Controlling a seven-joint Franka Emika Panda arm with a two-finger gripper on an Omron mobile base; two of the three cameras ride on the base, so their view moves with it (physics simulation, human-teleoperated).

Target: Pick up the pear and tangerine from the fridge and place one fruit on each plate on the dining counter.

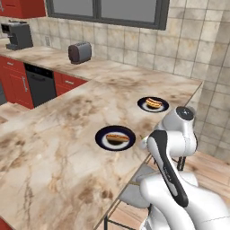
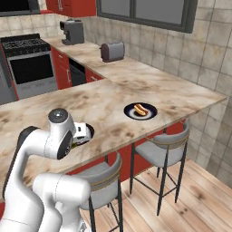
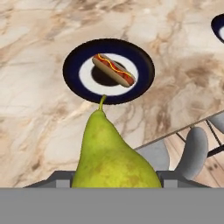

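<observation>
The tool is clenched on the pear, stem pointing ahead at the nearer plate, which lies just beyond it on the desk and already carries a hot dog. To set it down well, I'd carry the pear forward over the bare rim beside the hot dog, then lower until it rests before letting go. Dropped from height, I reckon it rolls off.

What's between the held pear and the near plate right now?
Bare marbled counter only, in the hand view. The pear sits in the gripper, stem toward the near plate, which already holds a hot dog.
</observation>
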